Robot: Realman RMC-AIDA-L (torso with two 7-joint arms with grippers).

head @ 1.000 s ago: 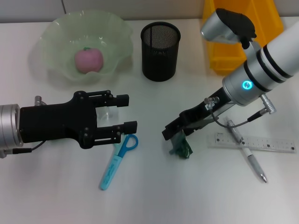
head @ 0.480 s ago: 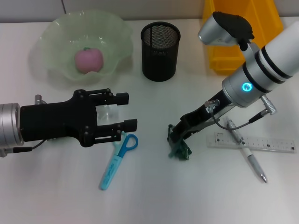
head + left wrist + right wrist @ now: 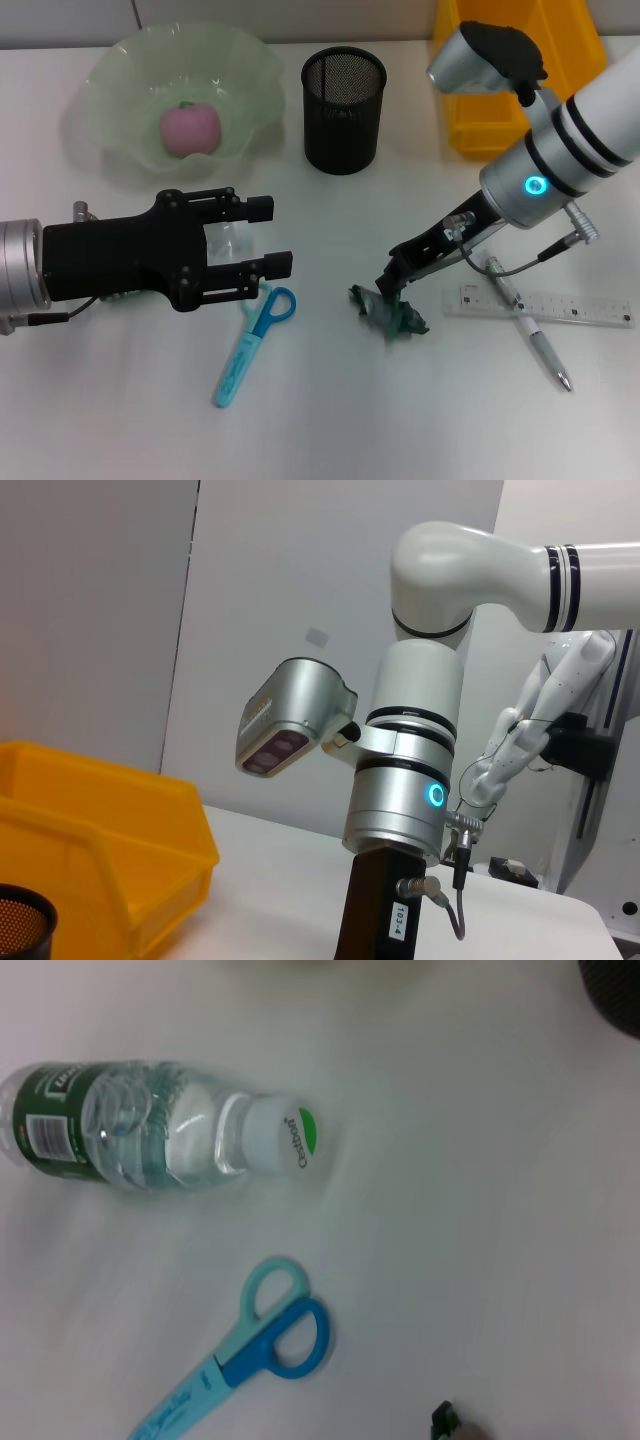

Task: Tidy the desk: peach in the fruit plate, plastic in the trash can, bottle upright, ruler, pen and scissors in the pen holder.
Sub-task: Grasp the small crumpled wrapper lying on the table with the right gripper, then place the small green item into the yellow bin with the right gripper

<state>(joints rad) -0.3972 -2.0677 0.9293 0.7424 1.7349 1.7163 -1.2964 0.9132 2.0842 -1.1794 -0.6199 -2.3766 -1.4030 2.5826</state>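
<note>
Scissors (image 3: pixel 253 340) lie nearest on the desk (image 3: pixel 120 430), blue handles toward the left claw (image 3: pixel 268 238) — that claw hangs wide open above the bottle, doing nothing with it; bottle (image 3: pixel 150 1130) on its side, cap pointing right in the right wrist view

Crumpled green plastic (image 3: pixel 388 312) sits on the table, at the tips of the right claw (image 3: pixel 392 282), which is low and angled down at it — cannot tell whether its fingers are parted or closed, nor whether they touch the plastic

Step in hand, I judge: picking up the plastic for the yellow bin (image 3: pixel 520 70). To do it well — come down over the thick middle of the wad, not its thin edge, squeeze firmly, lift straight before swinging back, clear of pen (image 3: pixel 528 325) and ruler (image 3: pixel 545 303) lying crossed just to its right

Farther off: pen holder (image 3: pixel 343 97), standing; peach (image 3: pixel 190 130) already in the fruit plate (image 3: pixel 110 75)
</note>
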